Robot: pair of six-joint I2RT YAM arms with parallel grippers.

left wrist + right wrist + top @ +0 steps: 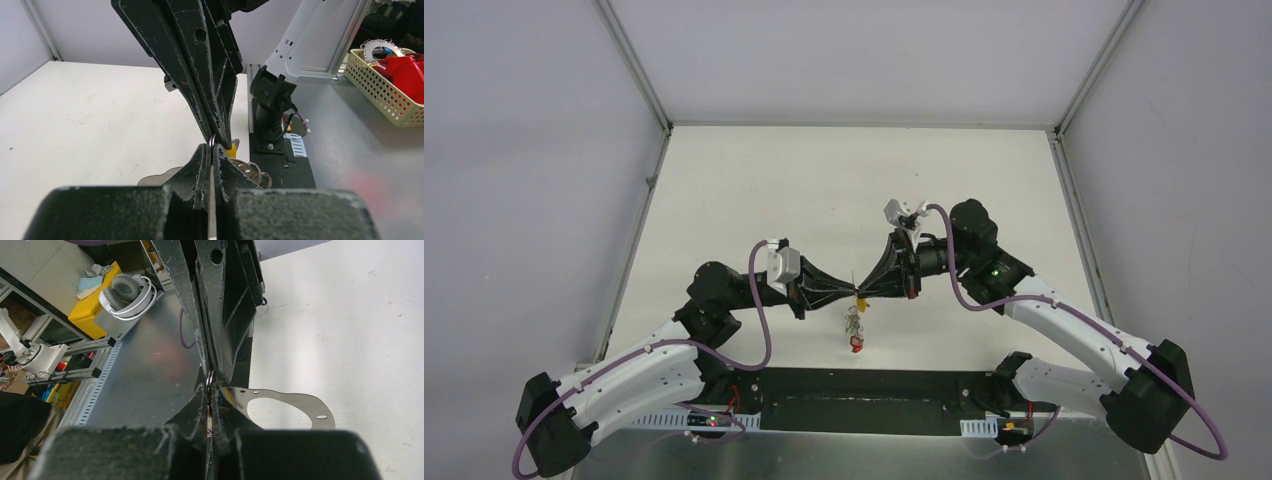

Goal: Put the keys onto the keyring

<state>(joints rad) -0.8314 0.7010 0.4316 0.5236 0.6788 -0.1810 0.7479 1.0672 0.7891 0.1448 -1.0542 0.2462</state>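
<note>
Above the near middle of a white table, with open room to the walls either side, the left gripper and right gripper meet tip to tip. Both are pinched closed on the thin keyring. The keys hang just below. The right wrist view shows a flat metal plate hanging from the keyring.

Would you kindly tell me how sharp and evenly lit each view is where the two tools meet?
Top external: soft, even light, only faint shadows; the keys are too small to resolve. Left wrist: the left tool is blurred near the lens, the right tool sharp. Right wrist: the near foreground is blurred, with a faint reddish glare on the metal sheet.
</note>
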